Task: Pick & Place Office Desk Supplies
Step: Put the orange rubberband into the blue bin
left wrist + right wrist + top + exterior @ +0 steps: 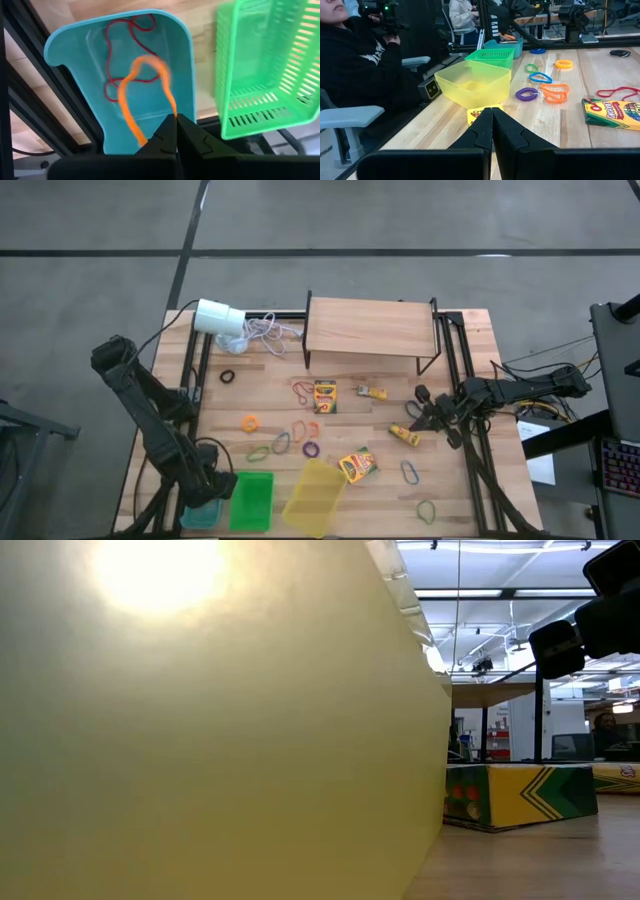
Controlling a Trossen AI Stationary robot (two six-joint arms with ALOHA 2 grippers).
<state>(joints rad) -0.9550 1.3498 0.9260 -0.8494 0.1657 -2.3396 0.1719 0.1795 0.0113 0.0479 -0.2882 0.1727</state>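
My left gripper (175,117) is shut on an orange rubber-band loop (145,80) and hangs just above the teal bin (75,45) at the table's near left corner (198,518). A red band (120,50) lies on that bin's floor. Other coloured bands (283,442), two crayon boxes (325,395) (358,465) and yellow packets (405,435) lie on the table top. My right gripper (418,418) waits shut at the right side, holding nothing (492,110). My left gripper pinches the orange loop at one spot of its strand (172,111) between its two fingertips, coming steeply from above. The loop hangs clear below the fingers over the teal bin, slack and open; a second stretch of it runs past the left finger (140,137).
A green basket (252,500) and a yellow bin (315,498) stand beside the teal one along the near edge. A wooden shelf (370,328) and a white cylinder with its cord (220,317) are at the far side. A seated person (355,55) is beyond the table.
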